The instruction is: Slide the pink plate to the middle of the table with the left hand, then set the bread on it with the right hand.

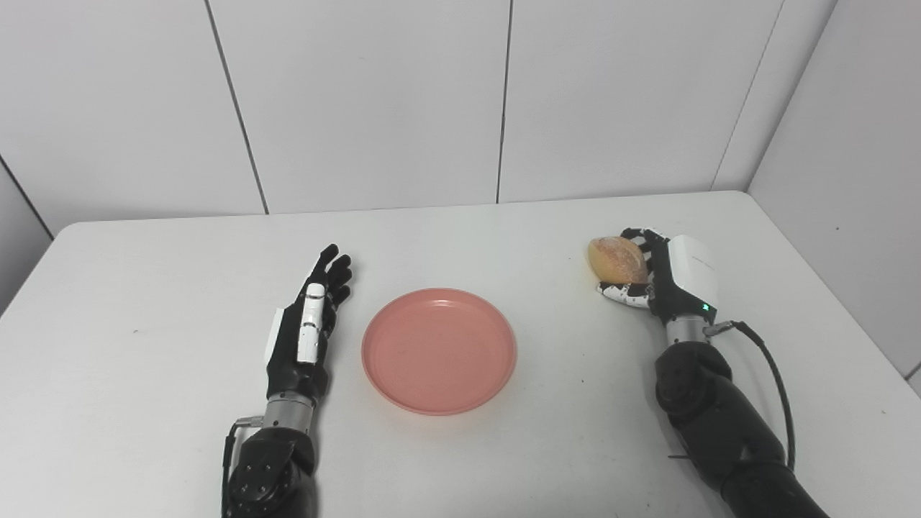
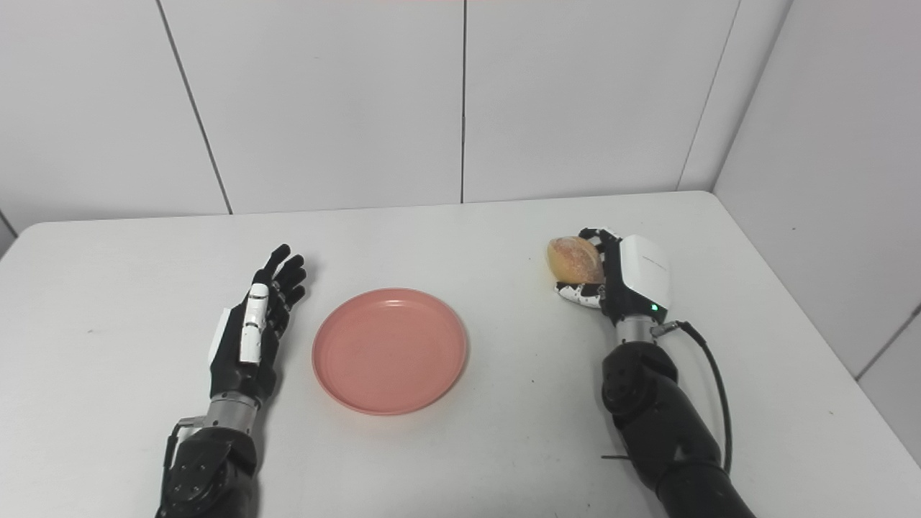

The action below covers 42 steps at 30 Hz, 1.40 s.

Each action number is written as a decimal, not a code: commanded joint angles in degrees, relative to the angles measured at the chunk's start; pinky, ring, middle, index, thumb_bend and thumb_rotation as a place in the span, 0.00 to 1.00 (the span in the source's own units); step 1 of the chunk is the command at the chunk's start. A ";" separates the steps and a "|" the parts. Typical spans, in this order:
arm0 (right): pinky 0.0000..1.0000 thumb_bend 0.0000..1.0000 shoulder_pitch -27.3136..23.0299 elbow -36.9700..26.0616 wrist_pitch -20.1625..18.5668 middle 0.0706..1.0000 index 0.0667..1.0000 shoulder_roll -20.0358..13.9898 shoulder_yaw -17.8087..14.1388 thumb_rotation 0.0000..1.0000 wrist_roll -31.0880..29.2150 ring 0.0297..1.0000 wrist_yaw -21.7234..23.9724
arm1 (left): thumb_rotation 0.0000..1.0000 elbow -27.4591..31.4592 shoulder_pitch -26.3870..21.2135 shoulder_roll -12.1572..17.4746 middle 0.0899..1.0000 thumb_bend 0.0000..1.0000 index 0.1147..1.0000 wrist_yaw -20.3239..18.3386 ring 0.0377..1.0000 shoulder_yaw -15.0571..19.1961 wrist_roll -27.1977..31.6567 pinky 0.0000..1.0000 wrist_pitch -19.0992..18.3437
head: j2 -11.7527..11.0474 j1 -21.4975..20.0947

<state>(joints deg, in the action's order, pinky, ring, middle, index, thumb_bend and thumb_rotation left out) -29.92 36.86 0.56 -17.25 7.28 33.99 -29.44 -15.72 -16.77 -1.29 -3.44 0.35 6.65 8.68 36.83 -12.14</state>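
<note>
The round golden-brown bread roll [image 1: 617, 260] sits clasped in the right hand [image 1: 665, 277], to the right of the shallow pink plastic plate [image 1: 439, 350] lying near the middle of the white table [image 1: 144, 403]; the left hand [image 1: 306, 327] rests empty beside the plate, fingers spread. The bread looks light and soft with a crumbly crust, so I judge a gentle hold around its sides is best; squeezing hard may dent it.

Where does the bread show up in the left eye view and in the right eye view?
Left eye view: bread right of centre, held in the right robot hand.
Right eye view: the same bread, a little nearer centre.
Shared landmark: the pink plate, empty, lies left of the bread in both.
</note>
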 commanded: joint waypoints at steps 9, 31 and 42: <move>0.38 0.50 -0.37 -12.99 7.87 0.49 0.46 0.47 0.16 0.13 -1.20 0.44 -0.65 | 1.00 0.90 -1.17 -0.84 0.93 0.43 0.92 -0.43 0.95 -2.14 -1.47 0.97 -0.40 | 0.06 3.41; 0.38 0.50 6.30 -37.67 3.80 0.50 0.46 8.77 4.29 0.12 -2.70 0.44 19.01 | 1.00 0.79 -1.79 -2.95 0.95 0.42 0.93 1.48 0.97 -2.43 -2.56 0.99 -1.47 | 0.62 8.75; 0.38 0.50 7.12 -33.99 6.61 0.50 0.46 10.00 9.44 0.12 -1.33 0.44 23.90 | 1.00 0.21 -2.41 -3.92 0.94 0.42 0.93 3.27 0.97 -2.56 -4.60 0.98 -1.30 | 0.88 11.04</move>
<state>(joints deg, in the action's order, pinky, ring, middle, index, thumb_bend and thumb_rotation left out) -21.53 3.58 4.45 -6.83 16.75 32.32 -5.40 -16.30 -17.14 -4.57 -0.83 -1.91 3.20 5.69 37.71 -1.15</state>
